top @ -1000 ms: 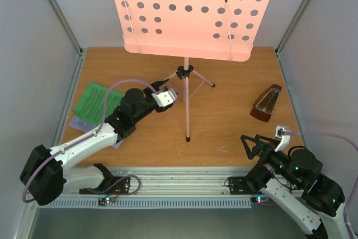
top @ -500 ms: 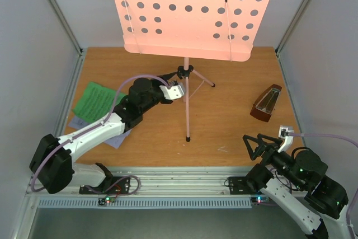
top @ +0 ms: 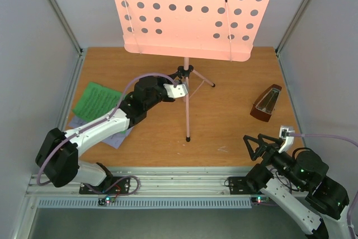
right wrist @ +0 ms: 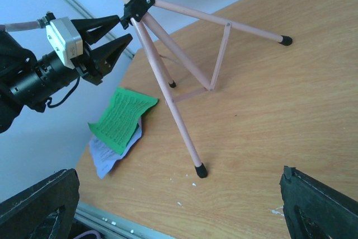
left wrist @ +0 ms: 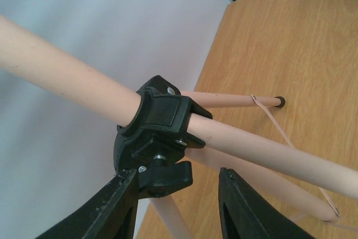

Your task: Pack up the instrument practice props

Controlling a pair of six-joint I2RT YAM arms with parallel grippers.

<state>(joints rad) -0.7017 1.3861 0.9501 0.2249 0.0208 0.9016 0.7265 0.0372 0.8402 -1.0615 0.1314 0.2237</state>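
Stand point(top: 187, 110) upright mid-counter point(top: 224, 132), sheets point(top: 98, 100) far left, metronome point(top: 267, 103) right. Right fingers point(top: 250, 145) sit by their base, spread wide, empty.

Left wrist now: left fingers point(left wrist: 112, 216) gape either side of the black hub point(left wrist: 159, 130), gripping nothing.

Right wrist shows them level with it. Best bet: centre on that hub, close squarely, avoid tipping.

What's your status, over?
Left gripper open, jaws flanking hub of music stand. Right gripper open, parked near its base. Sheets, metronome on table, untouched. Path clear.
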